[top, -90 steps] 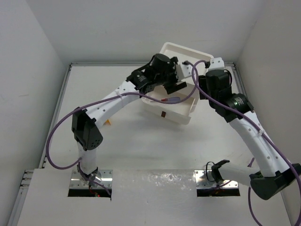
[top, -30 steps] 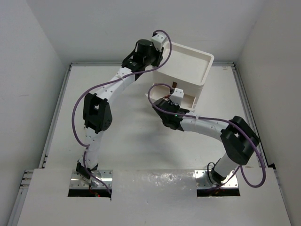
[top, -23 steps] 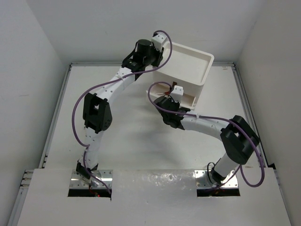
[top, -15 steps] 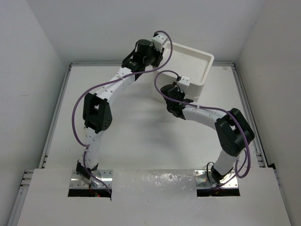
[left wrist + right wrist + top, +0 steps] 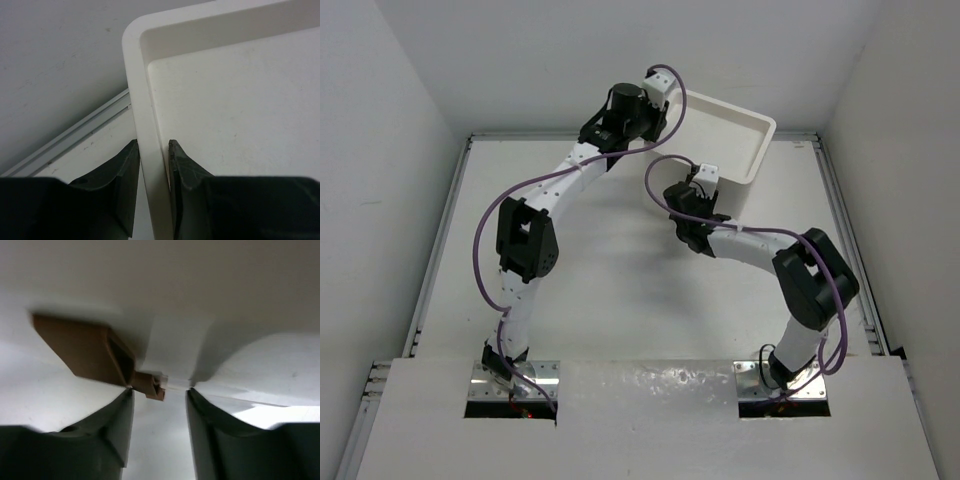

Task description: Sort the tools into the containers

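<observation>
Broadly, the white table (image 5: pixel 590 290) fills the top view, and the white drawer unit (image 5: pixel 720 128) stands at its far end, upper right of centre, skewed to the table's edges. Its recessed top faces up, and no drawer shows pulled out from above.

Both arms reach up the frame to it. The left arm (image 5: pixel 535 200) rises from its base at lower left, bends at a dark elbow, and runs diagonally to the unit's upper-left corner. The right arm (image 5: pixel 760 245) climbs from lower right, folds sharply at its elbow, and lies low across the table toward the unit's near face. A purple cable (image 5: pixel 500 215) loops along each arm.

The left gripper (image 5: pixel 152 160) is clamped on the unit's raised rim (image 5: pixel 145 100), one finger (image 5: pixel 125 175) outside and the other inside the recess.

The right gripper (image 5: pixel 160 397) has its fingers spread, clamping nothing. A red-brown drawer tab (image 5: pixel 82 347) sits at upper left of its blurred view, and a smaller brown piece (image 5: pixel 150 385) lies just beside the left fingertip.
</observation>
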### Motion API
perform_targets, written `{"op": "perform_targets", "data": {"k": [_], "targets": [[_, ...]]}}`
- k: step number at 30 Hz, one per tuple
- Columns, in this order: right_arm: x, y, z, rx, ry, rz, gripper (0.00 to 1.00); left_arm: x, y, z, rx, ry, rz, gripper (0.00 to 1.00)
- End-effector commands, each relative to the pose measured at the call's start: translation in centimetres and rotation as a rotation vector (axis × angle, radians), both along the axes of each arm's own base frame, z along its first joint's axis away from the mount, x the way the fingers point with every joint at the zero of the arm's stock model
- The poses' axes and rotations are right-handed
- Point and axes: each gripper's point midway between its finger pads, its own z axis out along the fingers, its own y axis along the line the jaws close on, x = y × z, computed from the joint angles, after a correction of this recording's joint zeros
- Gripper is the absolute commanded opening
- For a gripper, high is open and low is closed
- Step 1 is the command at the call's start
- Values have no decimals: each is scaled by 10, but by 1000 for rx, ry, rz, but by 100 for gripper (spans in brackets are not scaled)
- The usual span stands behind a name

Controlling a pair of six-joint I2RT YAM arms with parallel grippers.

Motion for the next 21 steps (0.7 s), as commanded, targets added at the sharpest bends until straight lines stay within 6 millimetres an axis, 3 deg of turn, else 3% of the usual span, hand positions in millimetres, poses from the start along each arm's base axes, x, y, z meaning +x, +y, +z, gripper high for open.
{"op": "perform_targets", "data": {"k": [1,4,7,10,11,12,13,18,21], "targets": [[-4,10,8,27,-45,53,52,-9,-6,-28,34,83,-60,0],[-3,14,5,-20,-39,39,72,-5,-2,-25,25,75,-23,0],[4,17,-3,-31,2,-1,73,-3,-1,-21,17,66,-9,0],[12,24,-9,-17,5,-13,58,-2,-1,-18,11,61,-8,0],[11,24,-12,-16,20,-26,47,-3,-2,-17,10,58,-8,0],[10,25,-11,-25,30,-34,45,-2,-1,-16,8,56,-3,0],[7,26,-10,-33,32,-35,45,-2,-1,-15,5,54,-2,0],[-19,38,-21,-8,82,-7,69,-1,-3,-15,-9,54,0,0],[-29,39,-29,29,118,-20,67,0,-3,-18,-6,58,1,0]]}}
